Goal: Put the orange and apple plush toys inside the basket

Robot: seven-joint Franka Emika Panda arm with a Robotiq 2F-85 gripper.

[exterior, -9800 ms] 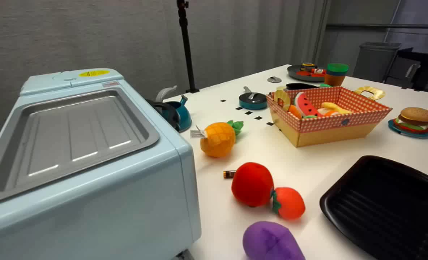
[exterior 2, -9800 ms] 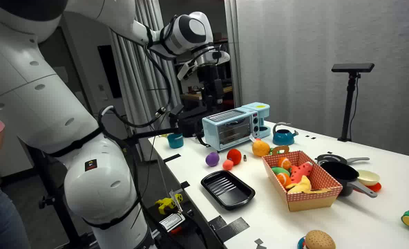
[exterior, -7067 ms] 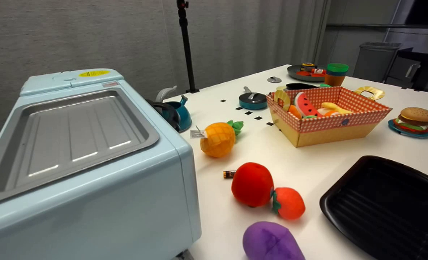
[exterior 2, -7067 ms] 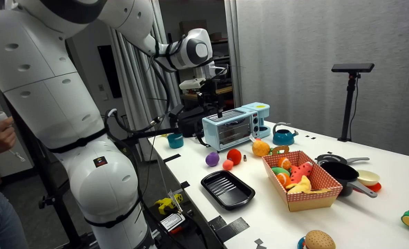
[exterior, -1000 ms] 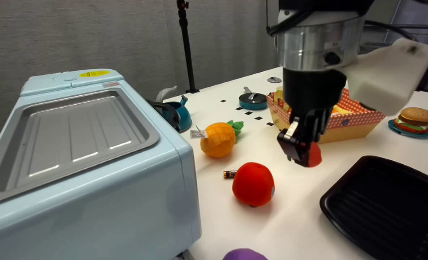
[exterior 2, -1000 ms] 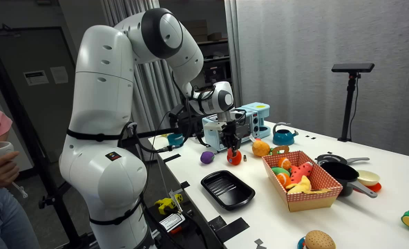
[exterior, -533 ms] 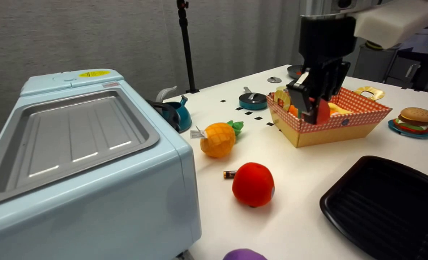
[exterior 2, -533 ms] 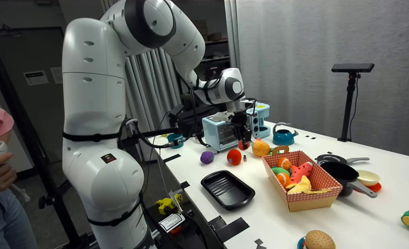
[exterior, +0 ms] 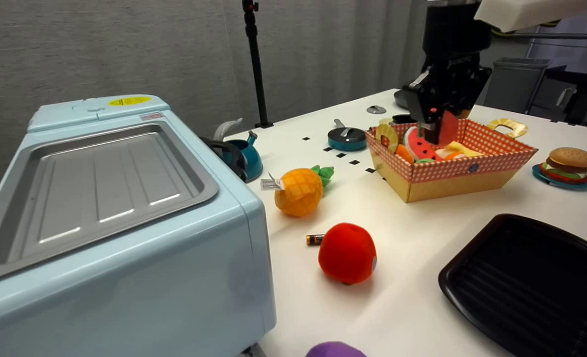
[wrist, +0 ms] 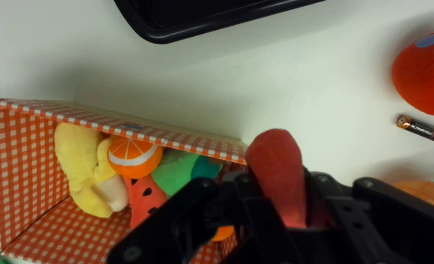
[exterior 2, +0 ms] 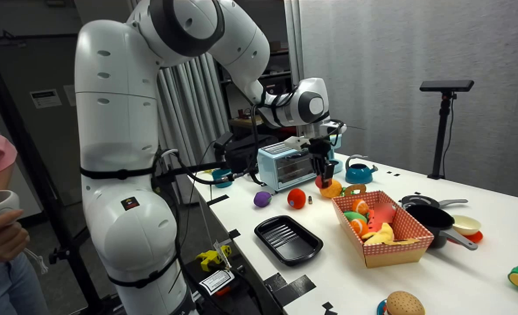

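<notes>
Basket [exterior 2: 392,259] open above, flared walls [exterior: 459,181] around, plush fruit [exterior 2: 372,225] inside; free gap between it and black tray [exterior 2: 288,239].

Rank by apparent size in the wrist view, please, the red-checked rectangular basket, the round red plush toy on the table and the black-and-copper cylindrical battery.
1. Basket, partly cropped
2. Plush toy, partly cropped
3. Battery

Basket [exterior: 457,186] tan, lining [wrist: 26,154] red-white checked; apple plush [exterior: 347,254] bright red; tray [exterior: 531,277] black

Gray curtains [exterior 2: 394,52] bhd wht tbl [exterior 2: 469,275]
</notes>
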